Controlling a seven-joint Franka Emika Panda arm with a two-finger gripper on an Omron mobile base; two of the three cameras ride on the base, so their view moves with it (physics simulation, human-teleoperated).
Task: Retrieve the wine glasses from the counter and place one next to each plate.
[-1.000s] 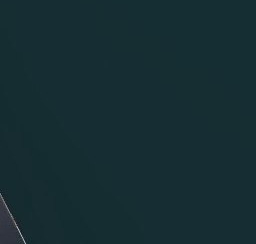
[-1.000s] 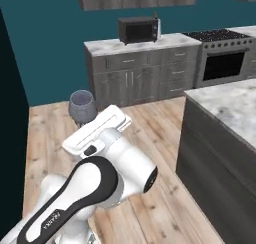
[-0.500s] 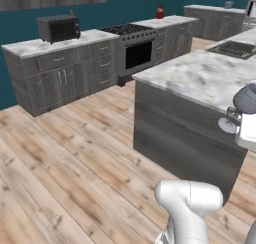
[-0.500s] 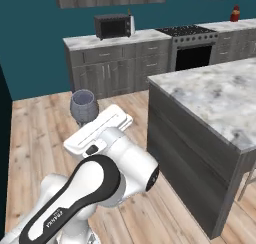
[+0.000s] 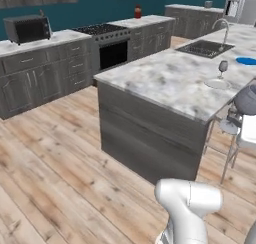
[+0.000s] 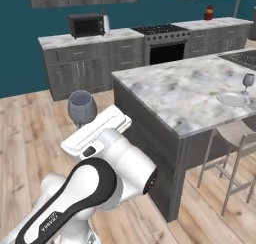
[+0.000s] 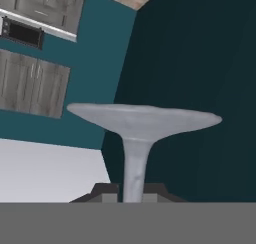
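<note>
**Count of things in the kitchen**

Two wine glasses: one held glass at the left centre of the right base view, with its foot and stem filling the middle of the hand view, and one standing glass at the upper right of the left base view. Two plates: one pale plate and one blue plate. One microwave, one stove, one sink, one red bottle. One stool at the lower right.
</note>
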